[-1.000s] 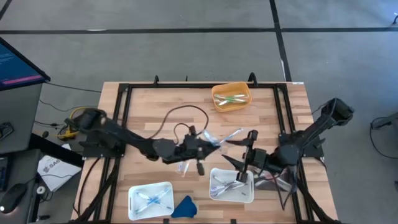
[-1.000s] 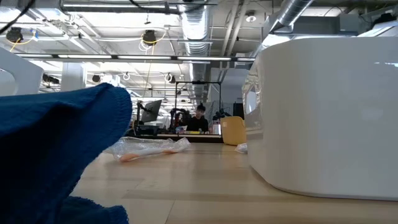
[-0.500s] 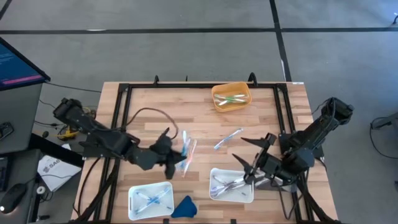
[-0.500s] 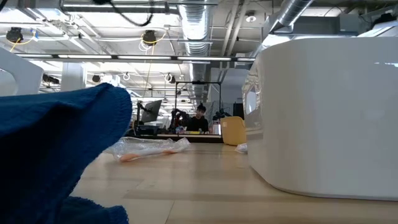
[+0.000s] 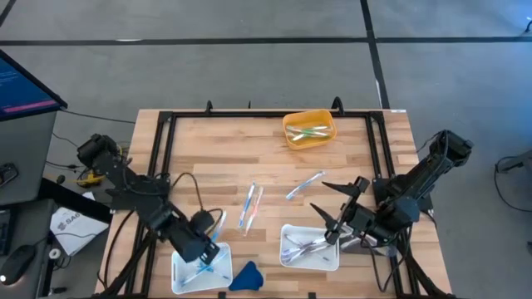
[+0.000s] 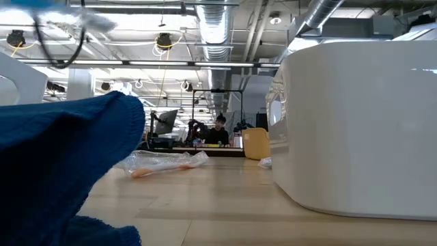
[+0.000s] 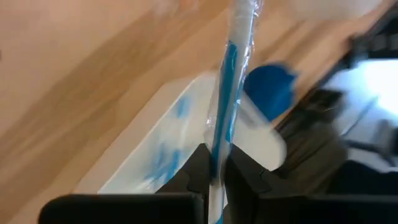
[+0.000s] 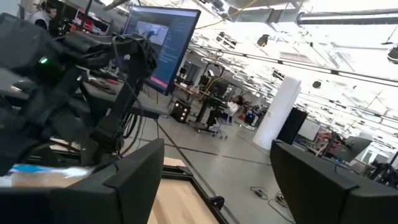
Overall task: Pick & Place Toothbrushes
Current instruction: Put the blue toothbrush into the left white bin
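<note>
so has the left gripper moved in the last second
Yes. In the high view the left gripper, shut on a blue toothbrush, swung from mid-table toward the near edge, now over the left white tray.

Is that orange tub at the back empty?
No. The orange plastic tub at the table's far edge holds a few pale green-accented toothbrushes, seen from above.

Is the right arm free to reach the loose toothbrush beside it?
Probably yes: the right pincer is open and empty, and bare table lies between it and the toothbrush.
</note>
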